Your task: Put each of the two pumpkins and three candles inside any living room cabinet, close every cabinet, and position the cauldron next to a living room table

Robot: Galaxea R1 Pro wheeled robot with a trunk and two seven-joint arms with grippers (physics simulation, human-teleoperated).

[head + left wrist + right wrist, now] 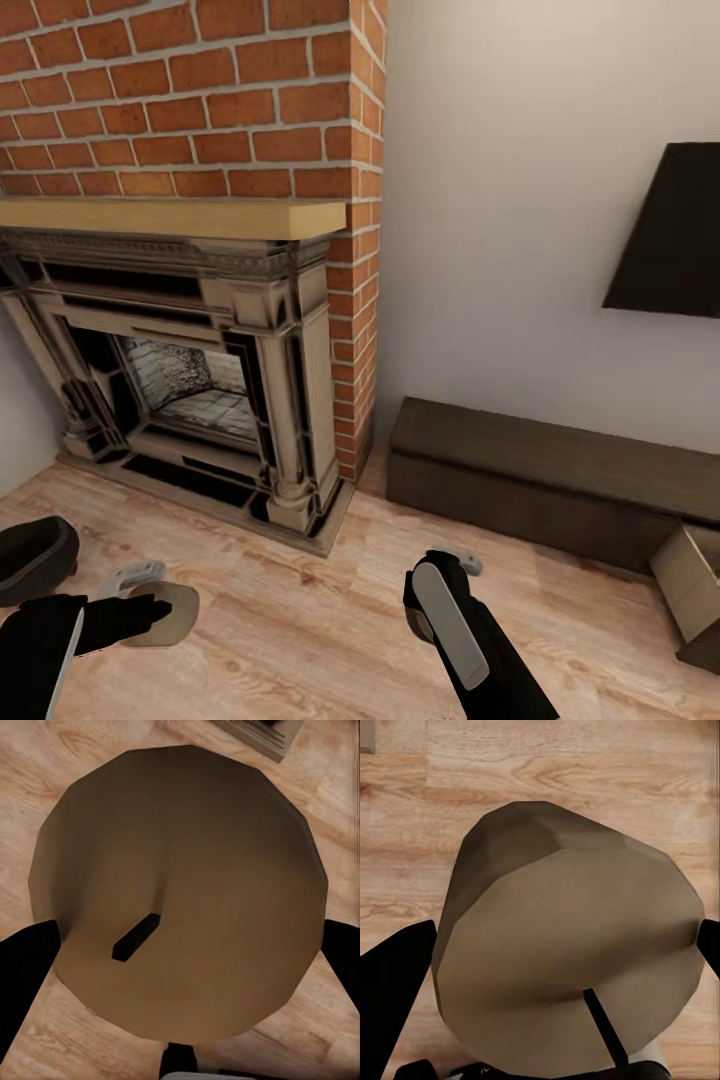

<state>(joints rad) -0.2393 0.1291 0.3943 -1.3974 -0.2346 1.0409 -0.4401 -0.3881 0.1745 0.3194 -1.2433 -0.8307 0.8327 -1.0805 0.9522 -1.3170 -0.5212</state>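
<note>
My left gripper [150, 603] is shut on a beige candle [175, 615] low over the wood floor at the lower left. In the left wrist view the candle's round top [180, 840] with its black wick sits between the dark fingers [22, 982]. My right gripper [440, 585] is shut on a second beige candle [570, 945], wick up, between its fingers [394, 1005]. The black cauldron [35, 555] sits on the floor just left of my left arm. The long, low dark-brown cabinet [540, 470] stands against the right wall. The pumpkins and the table are out of view.
A pulled-out drawer [690, 580] with pale beige walls juts from the cabinet at the lower right. A stone fireplace [200, 390] with a wooden mantel fills the brick wall on the left. A dark shape [670, 235] hangs on the wall above the cabinet.
</note>
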